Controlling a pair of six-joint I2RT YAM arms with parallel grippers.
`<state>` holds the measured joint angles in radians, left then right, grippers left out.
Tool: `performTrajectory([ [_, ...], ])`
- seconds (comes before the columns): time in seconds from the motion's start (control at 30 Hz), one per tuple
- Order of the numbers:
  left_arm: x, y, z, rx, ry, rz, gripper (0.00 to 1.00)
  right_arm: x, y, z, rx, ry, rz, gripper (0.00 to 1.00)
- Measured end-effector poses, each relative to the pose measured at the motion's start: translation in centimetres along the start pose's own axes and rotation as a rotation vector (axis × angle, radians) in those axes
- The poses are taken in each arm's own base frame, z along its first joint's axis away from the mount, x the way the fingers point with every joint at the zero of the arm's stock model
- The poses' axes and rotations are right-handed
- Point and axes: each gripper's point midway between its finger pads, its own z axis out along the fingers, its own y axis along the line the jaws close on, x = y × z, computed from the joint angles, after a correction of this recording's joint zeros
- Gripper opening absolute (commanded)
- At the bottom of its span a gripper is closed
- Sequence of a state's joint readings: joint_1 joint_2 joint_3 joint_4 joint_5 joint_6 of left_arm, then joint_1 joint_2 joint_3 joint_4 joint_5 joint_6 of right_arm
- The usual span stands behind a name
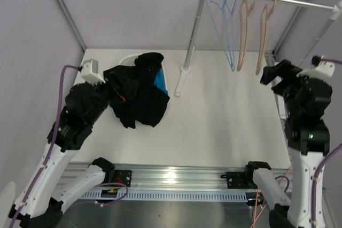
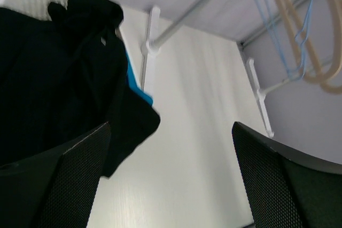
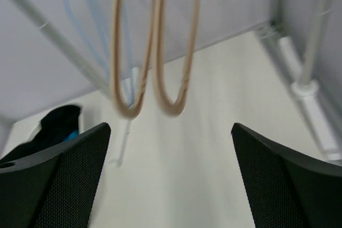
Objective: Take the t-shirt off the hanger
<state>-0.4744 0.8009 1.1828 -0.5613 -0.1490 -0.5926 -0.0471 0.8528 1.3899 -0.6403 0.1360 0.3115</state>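
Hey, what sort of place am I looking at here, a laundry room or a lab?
Probably a robot lab test cell: black robot arms at a bare white table, and a small white clothes rail with empty beige hangers.

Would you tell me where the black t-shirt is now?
Top view: the black t-shirt lies at the far left of the table, over a white basket, left of the rack post.

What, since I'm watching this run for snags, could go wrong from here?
The open right gripper points at the beige hangers; a swing might knock them off the rail. The black t-shirt lies bunched over the white basket, so the open left gripper might pinch several layers or drag the basket along.
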Motion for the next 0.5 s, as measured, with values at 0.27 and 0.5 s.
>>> performTrajectory([
  [0.27,10.9,4.7,-1.6,0.015,0.203,0.021,0.99,12.1,2.2,-6.2,-0.336,0.155,0.147,0.99],
  [0.5,11.9,5.4,-3.6,0.051,0.174,0.016,1.00,15.7,2.1,-7.7,-0.389,0.249,0.151,1.00],
])
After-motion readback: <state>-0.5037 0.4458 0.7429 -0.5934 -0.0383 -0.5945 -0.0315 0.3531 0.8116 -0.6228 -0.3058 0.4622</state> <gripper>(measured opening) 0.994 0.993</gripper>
